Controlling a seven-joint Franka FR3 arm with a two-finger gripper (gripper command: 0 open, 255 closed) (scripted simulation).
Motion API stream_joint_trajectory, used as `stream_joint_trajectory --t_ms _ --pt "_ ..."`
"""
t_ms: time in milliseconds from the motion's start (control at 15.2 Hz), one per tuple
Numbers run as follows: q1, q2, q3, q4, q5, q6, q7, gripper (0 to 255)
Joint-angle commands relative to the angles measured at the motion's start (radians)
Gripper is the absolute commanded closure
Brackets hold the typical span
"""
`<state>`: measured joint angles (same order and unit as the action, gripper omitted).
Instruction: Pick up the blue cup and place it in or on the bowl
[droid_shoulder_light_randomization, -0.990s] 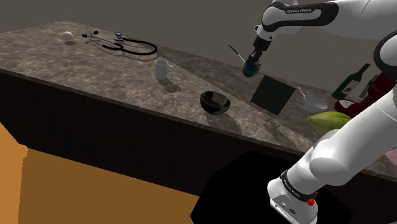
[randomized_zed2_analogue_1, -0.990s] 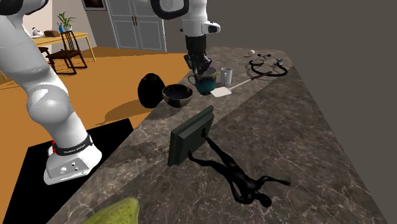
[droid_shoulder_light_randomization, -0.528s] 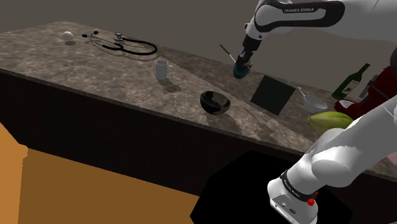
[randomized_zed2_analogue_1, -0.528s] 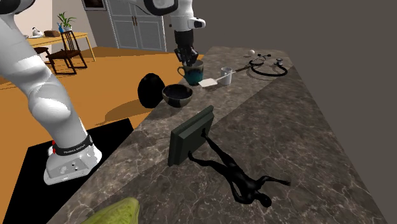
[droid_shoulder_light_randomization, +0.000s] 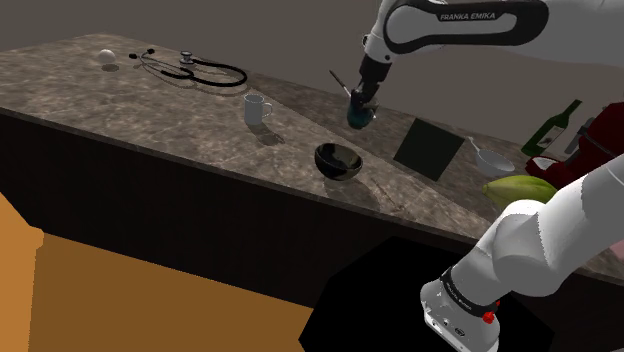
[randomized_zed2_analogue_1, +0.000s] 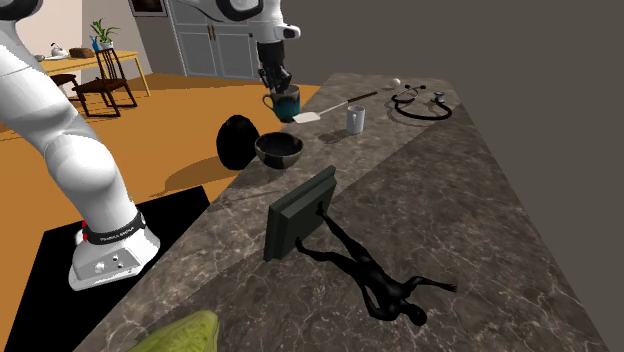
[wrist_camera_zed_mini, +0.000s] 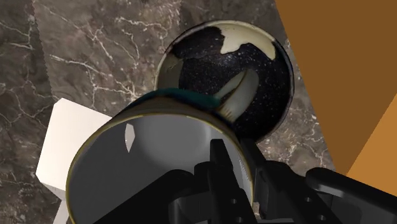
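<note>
**Teal-blue cup hanging in the gripper, close to the bowl**

I am holding the teal-blue cup (droid_shoulder_light_randomization: 358, 113) in the air above the marble counter (droid_shoulder_light_randomization: 150, 110). The black gripper (wrist_camera_zed_mini: 245, 160) is pinching its wall. Through the wrist camera one finger is standing inside the grey hollow and the other outside, with the rim caught between them.

The cup is hanging clear of the black bowl (droid_shoulder_light_randomization: 338, 161), above it and a little to the shoulder view's right. Seen along the gripper, the cup's rim is covering part of the bowl's edge, and the cup's own base is lying out of sight.

A flat white slab (wrist_camera_zed_mini: 63, 146) is showing just beside the cup. I cannot tell whether the two are touching.

A white mug (droid_shoulder_light_randomization: 257, 109) and a stethoscope (droid_shoulder_light_randomization: 195, 70) are sitting well apart from the bowl, further along the counter. A black oval shape (randomized_zed2_analogue_1: 237, 141) is standing just beside the bowl, and I cannot make out what it is. A green object (randomized_zed2_analogue_1: 180, 335) is being cut off by the second exterior view's bottom edge.
</note>
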<state>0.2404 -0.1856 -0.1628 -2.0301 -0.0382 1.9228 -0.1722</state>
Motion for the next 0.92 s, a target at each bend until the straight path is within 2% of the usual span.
stream_joint_trajectory --t_ms 0,66,858 --pt "0.021 0.009 0.03 0.01 0.003 -0.001 0.051 255" --pt "0.037 0.017 0.052 0.02 0.005 -0.004 0.088 255" --pt "0.035 0.045 0.049 -0.114 0.006 0.157 0.088 255"
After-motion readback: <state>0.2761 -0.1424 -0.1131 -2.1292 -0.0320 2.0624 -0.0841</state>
